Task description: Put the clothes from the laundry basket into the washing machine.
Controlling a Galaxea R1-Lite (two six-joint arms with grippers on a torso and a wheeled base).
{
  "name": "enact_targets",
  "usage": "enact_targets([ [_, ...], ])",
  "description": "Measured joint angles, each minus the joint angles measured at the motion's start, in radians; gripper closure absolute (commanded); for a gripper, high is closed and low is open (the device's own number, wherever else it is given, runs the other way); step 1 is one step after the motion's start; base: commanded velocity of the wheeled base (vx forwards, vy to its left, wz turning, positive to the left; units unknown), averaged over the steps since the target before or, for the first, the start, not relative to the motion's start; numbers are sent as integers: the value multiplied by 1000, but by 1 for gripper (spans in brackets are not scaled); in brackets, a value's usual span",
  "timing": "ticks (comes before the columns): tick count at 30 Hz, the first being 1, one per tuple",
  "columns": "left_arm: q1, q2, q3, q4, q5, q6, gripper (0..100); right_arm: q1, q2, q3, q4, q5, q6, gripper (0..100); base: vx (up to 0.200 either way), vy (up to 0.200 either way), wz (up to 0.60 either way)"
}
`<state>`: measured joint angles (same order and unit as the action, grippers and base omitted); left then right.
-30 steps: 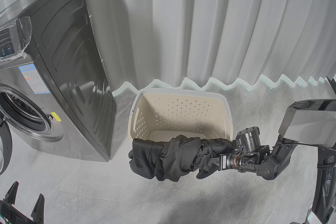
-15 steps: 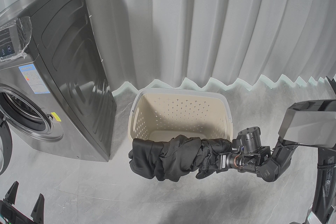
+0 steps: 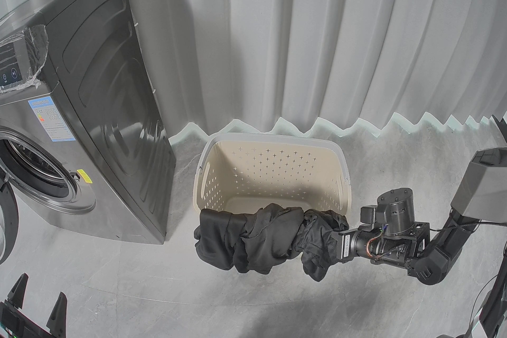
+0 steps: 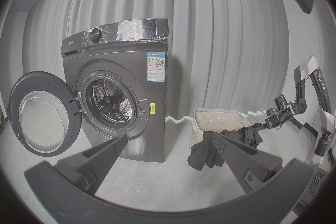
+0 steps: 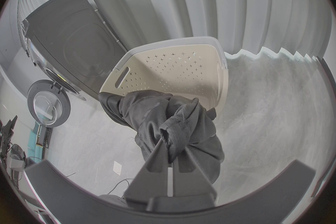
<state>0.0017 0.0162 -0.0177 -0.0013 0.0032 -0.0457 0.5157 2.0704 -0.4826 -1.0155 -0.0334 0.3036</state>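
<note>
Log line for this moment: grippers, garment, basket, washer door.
dark garment: draped over laundry basket near rim | right gripper: jaws shut on it | left gripper: jaws open | washing machine door: open

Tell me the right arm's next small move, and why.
Probably open the right gripper to take a new hold. Its jaws are shut on one end of the dark garment, while the rest lies draped over the near rim of the basket, so it can be gripped afresh before any swing towards the washing machine, whose door stands open.
</note>
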Motion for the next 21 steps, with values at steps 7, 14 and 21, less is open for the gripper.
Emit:
enact_targets([
  [7,0,0,0,0,0,0,0,-2,-17,26,-3,-1,1,0,0,0,0],
  [14,0,0,0,0,0,0,0,-9,27,29,-17,-6,-1,0,0,0,0],
  [21,0,0,0,0,0,0,0,-38,89,-8,-21,-15,-6,0,0,0,0],
])
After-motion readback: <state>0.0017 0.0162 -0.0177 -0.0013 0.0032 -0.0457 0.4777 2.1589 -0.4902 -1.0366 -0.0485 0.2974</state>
